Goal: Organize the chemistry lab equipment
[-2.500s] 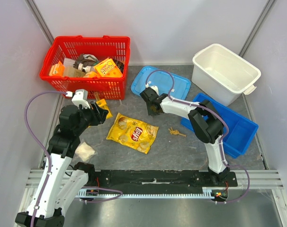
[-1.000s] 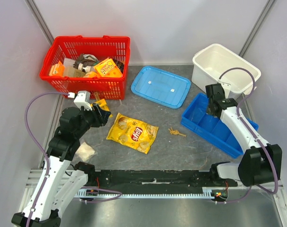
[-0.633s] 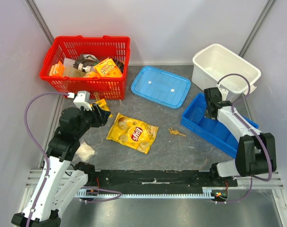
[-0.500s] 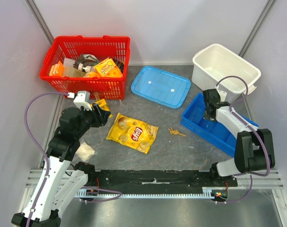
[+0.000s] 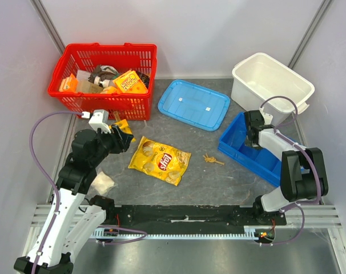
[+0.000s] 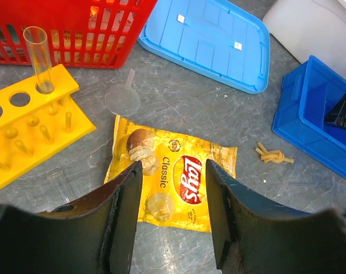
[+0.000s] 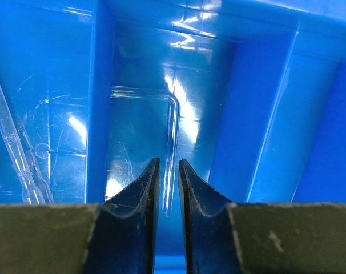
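The blue bin (image 5: pixel 233 144) sat at the overhead view's right. Lower left, the left gripper (image 6: pixel 173 165) gaped half-open, empty. In the bin, the right gripper (image 7: pixel 168 162) hung, jaws a sliver apart, clasping nothing, over the bent glass tube (image 7: pixel 174 114). A crooked lift-out might have snagged and cracked it.

Pose check: 2 arms

Your left arm (image 5: pixel 81 154) is bent at the elbow and reaches forward. The left gripper (image 6: pixel 172 171) points more sideways than down with its jaws wide apart and empty. Your right arm (image 5: pixel 301 171) folds back on itself. The right gripper (image 7: pixel 168 165) points down, jaws a narrow slit apart.
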